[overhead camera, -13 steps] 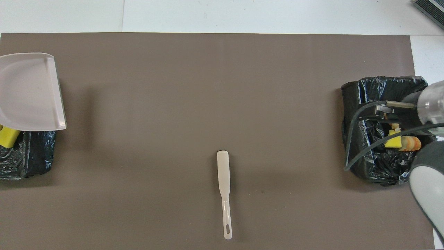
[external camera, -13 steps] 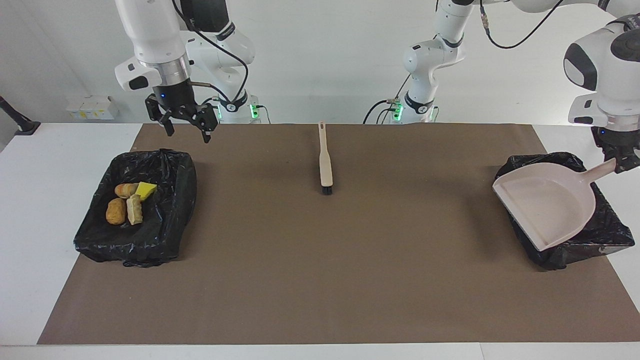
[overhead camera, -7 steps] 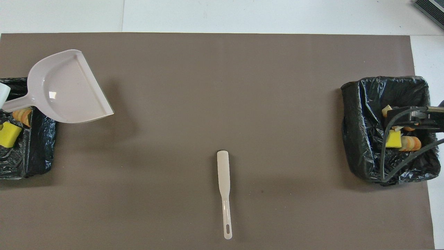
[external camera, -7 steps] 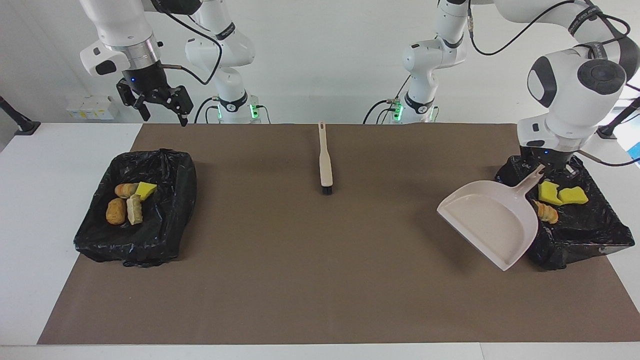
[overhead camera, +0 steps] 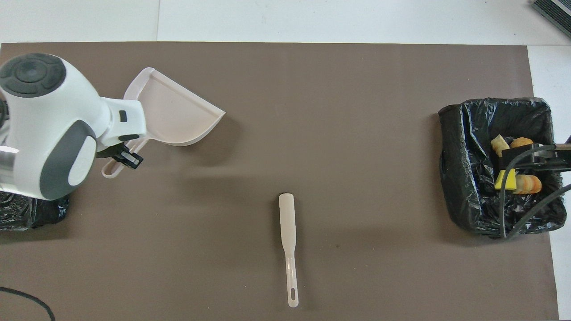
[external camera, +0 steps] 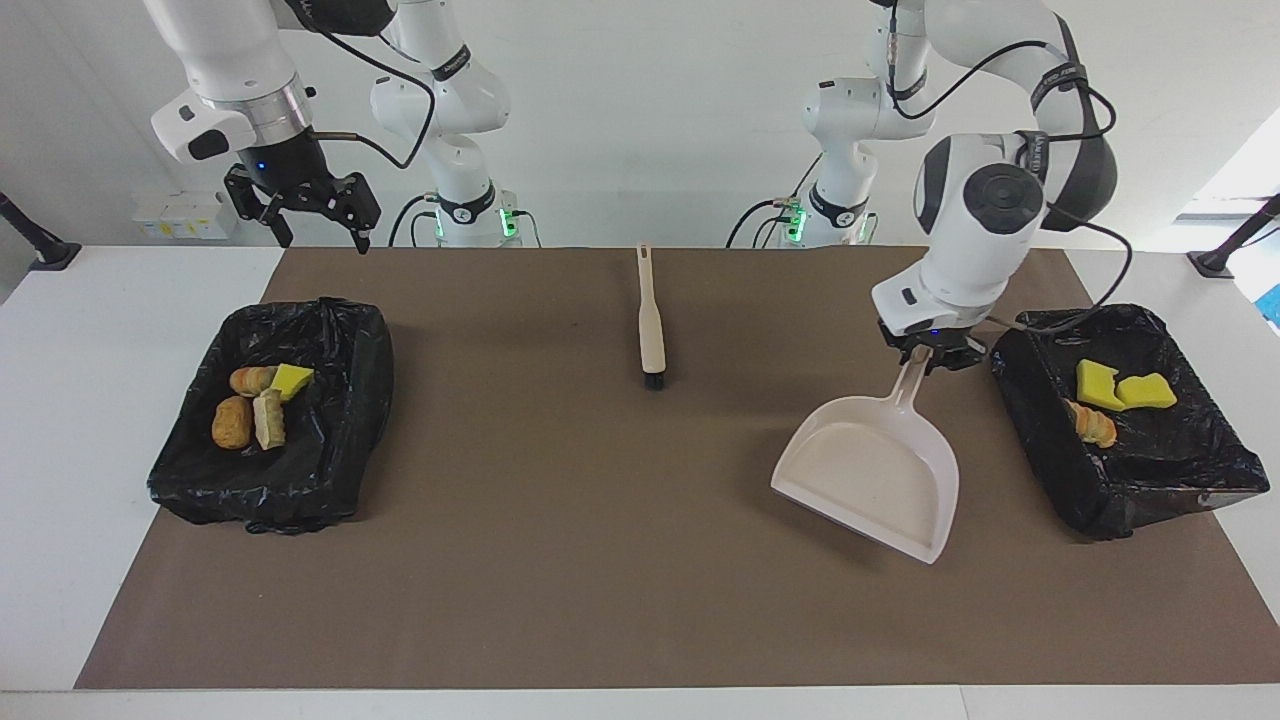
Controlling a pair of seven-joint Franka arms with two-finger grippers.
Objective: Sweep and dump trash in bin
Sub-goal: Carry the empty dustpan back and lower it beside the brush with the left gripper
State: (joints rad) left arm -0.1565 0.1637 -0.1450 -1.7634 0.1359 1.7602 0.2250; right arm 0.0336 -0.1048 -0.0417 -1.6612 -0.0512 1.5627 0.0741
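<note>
Seven trash scraps, yellow sponge and orange-brown lumps, lying inside two black-lined bins.

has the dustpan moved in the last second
Yes. The dustpan, held by its handle in the left gripper, has swung off the bin at the left arm's end of the table and out over the brown mat, toward the brush.

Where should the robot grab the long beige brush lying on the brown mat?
Probably by its thin handle: the long beige plastic brush lies flat, black bristles pointing away from the robots, slotted handle end nearest them. A pincer coming straight down could close across the narrow handle. The open right pincer is free; the left pincer holds the beige plastic dustpan.
</note>
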